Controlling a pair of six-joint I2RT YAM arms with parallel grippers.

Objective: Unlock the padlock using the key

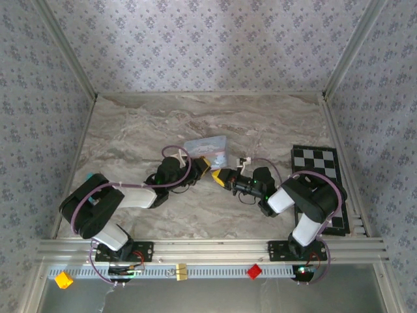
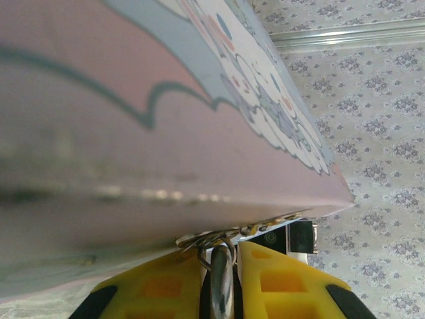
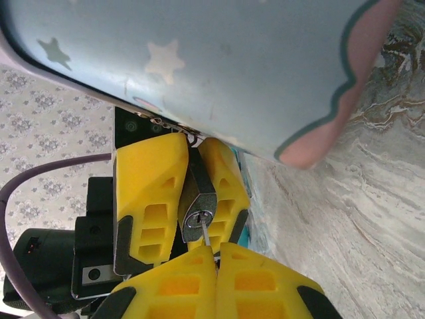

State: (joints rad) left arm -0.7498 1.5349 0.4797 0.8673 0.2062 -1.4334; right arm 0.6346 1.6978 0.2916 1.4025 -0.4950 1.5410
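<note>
The padlock (image 3: 198,211) is a small dark metal block with a round silver keyhole, hanging at the clasp of the pale blue cartoon tin (image 3: 219,73). My left gripper (image 2: 222,256) is shut on the padlock (image 2: 223,282), its yellow fingers (image 3: 149,193) pinching the lock body from both sides. In the right wrist view my right gripper (image 3: 216,251) is shut on the key (image 3: 208,237). The thin blade runs from the fingertips into the keyhole; the key's head is hidden between the pads. Seen from above, both grippers (image 1: 203,167) (image 1: 221,176) meet nose to nose just in front of the tin (image 1: 207,150).
A black-and-white checkered board (image 1: 317,186) lies at the right edge of the marble table (image 1: 143,124). Patterned walls close off the back and sides. An aluminium rail (image 1: 208,249) runs along the near edge.
</note>
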